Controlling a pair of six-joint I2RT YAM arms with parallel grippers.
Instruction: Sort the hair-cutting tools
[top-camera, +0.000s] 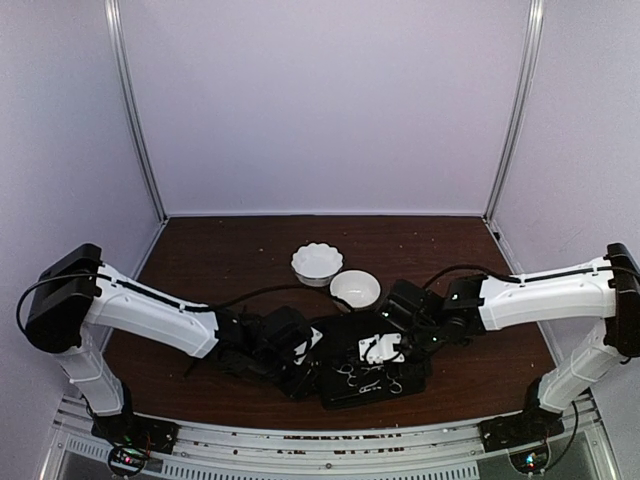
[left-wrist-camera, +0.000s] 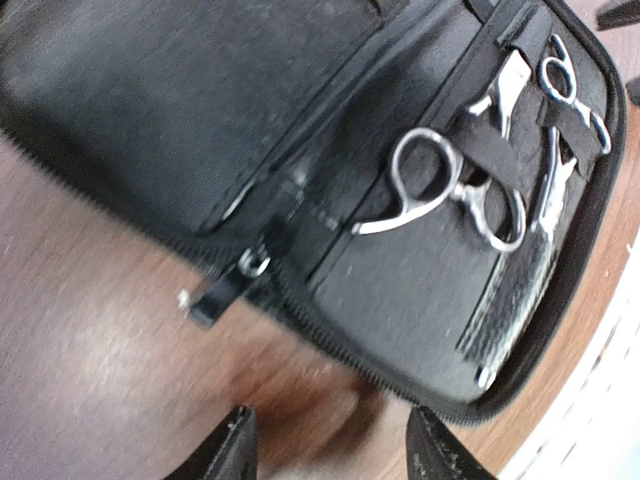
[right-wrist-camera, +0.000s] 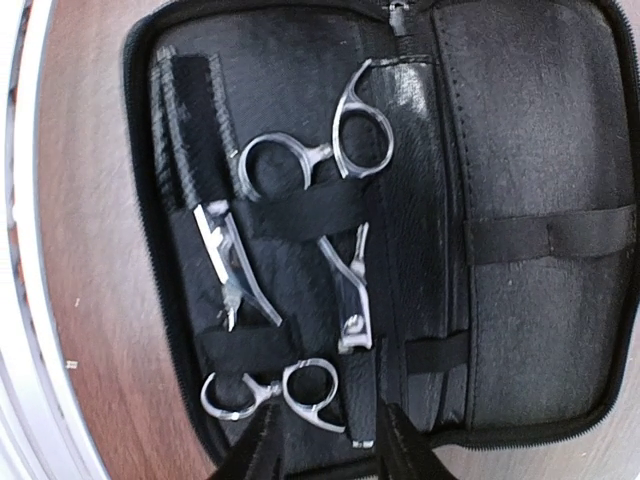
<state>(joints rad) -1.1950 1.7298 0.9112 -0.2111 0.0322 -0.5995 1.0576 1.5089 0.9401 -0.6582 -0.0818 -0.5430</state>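
Note:
The black zip case (right-wrist-camera: 540, 150) lies open on the wooden table, also in the top view (top-camera: 345, 335). Two silver scissors are held under its elastic straps: one with rings near the case's middle (right-wrist-camera: 345, 140), one at the lower edge (right-wrist-camera: 305, 395). Their slim blades lie between the two pairs of rings. My right gripper (right-wrist-camera: 330, 450) is open and empty, hovering over the lower scissors' rings (top-camera: 385, 350). My left gripper (left-wrist-camera: 330, 455) is open and empty over bare wood just off the case's zip edge (top-camera: 305, 378). The left wrist view shows both scissors (left-wrist-camera: 430, 185) (left-wrist-camera: 570, 85).
Two white bowls (top-camera: 317, 262) (top-camera: 355, 290) stand behind the case. A black comb (right-wrist-camera: 190, 110) sits in the case's left side. The zip pull (left-wrist-camera: 215, 295) hangs off the case. The table's near edge (top-camera: 330, 432) lies close in front of the case.

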